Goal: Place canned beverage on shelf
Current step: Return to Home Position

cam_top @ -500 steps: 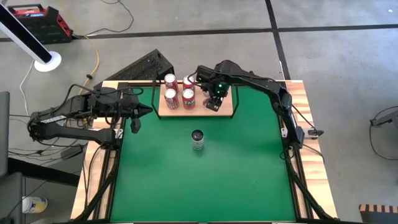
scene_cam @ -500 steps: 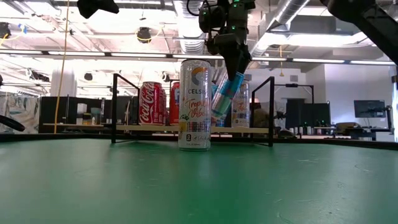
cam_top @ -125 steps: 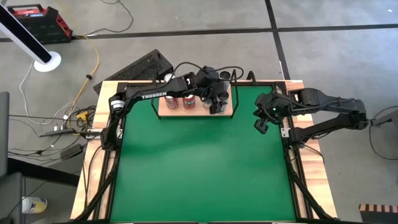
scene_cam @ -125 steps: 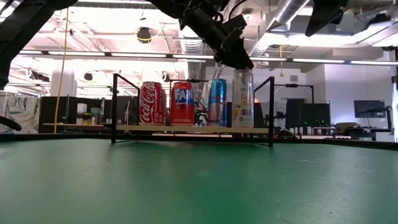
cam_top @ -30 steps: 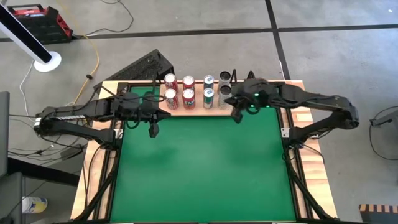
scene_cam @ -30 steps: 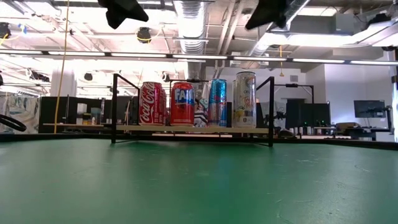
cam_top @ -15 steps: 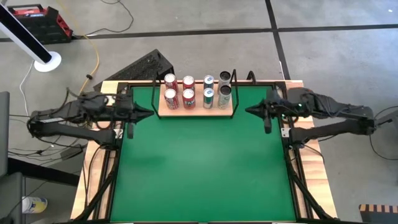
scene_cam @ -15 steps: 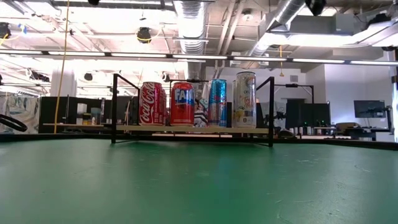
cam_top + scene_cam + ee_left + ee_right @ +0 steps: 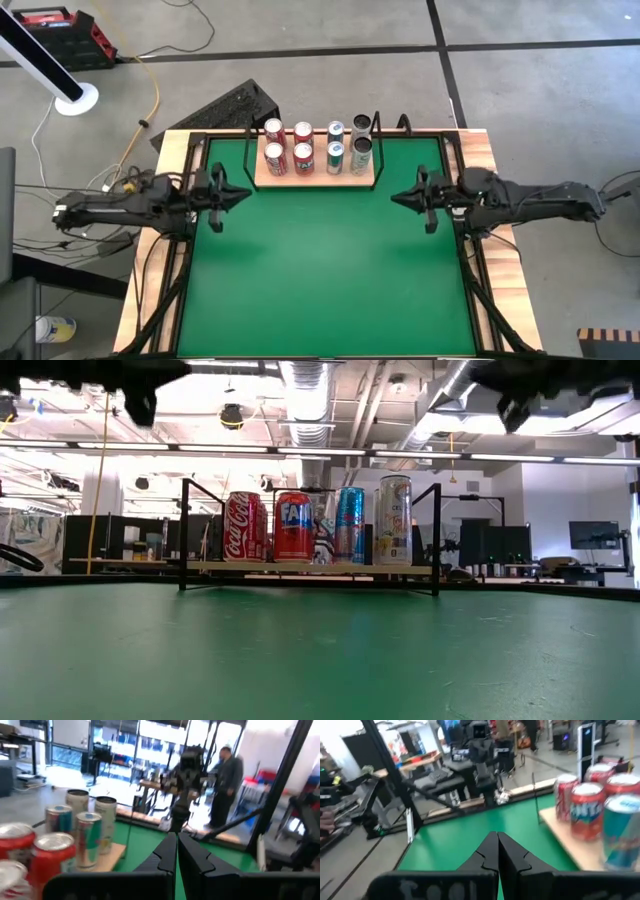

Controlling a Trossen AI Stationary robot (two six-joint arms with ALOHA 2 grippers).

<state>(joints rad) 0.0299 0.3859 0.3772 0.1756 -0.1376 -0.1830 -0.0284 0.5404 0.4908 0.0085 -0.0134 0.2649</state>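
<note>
Two grippers, both pressed shut on nothing. In your high view the left gripper hovers over the left edge of the green tabletop, about mid-height in the frame. The right gripper mirrors it at the right edge, and the two tips point at each other, well apart. Each wrist view shows you the fingers meeting with no gap. At upper centre of the frame, the shelf lies at the tabletop's upper edge. Eight cans stand upright on it in two rows of four: four red cans at the left, two blue cans next, and two white-yellow cans at the right end.
</note>
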